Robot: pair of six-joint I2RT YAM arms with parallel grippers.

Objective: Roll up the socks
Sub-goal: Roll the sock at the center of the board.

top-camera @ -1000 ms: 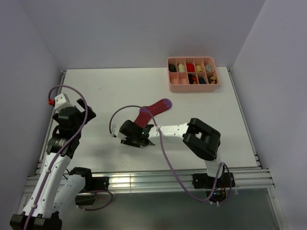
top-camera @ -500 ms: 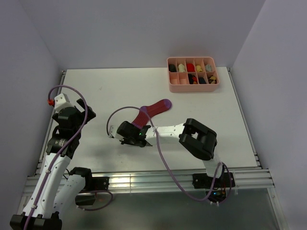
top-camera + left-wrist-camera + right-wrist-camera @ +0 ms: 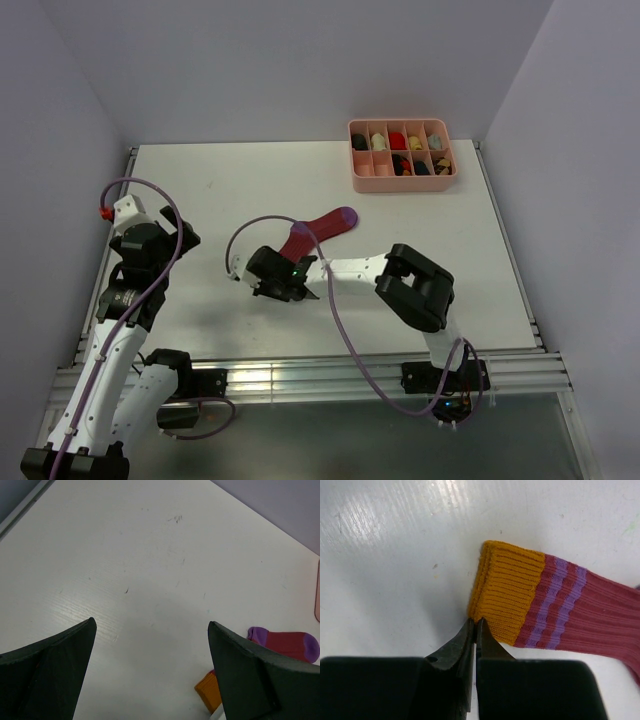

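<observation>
The right end effector (image 3: 272, 287) has edged slightly leftward at the cuff of the sock (image 3: 322, 228).

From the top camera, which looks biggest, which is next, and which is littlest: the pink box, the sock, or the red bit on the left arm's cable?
1. pink box, the biggest
2. sock, smaller, and one end is partly hidden
3. red bit, tiny

Maroon ribbed knit sock (image 3: 580, 615): orange cuff, two thin purple stripes next to the cuff, purple heel and toe. White tabletop (image 3: 250, 180), faint grey scuffs. Pink plastic divided tray (image 3: 400, 184); small fabric rolls (image 3: 397, 141) inside are black, cream and red. Right hand (image 3: 475, 625) and left hand (image 3: 151, 623) black. Thin round cables (image 3: 345, 340) purple.
</observation>
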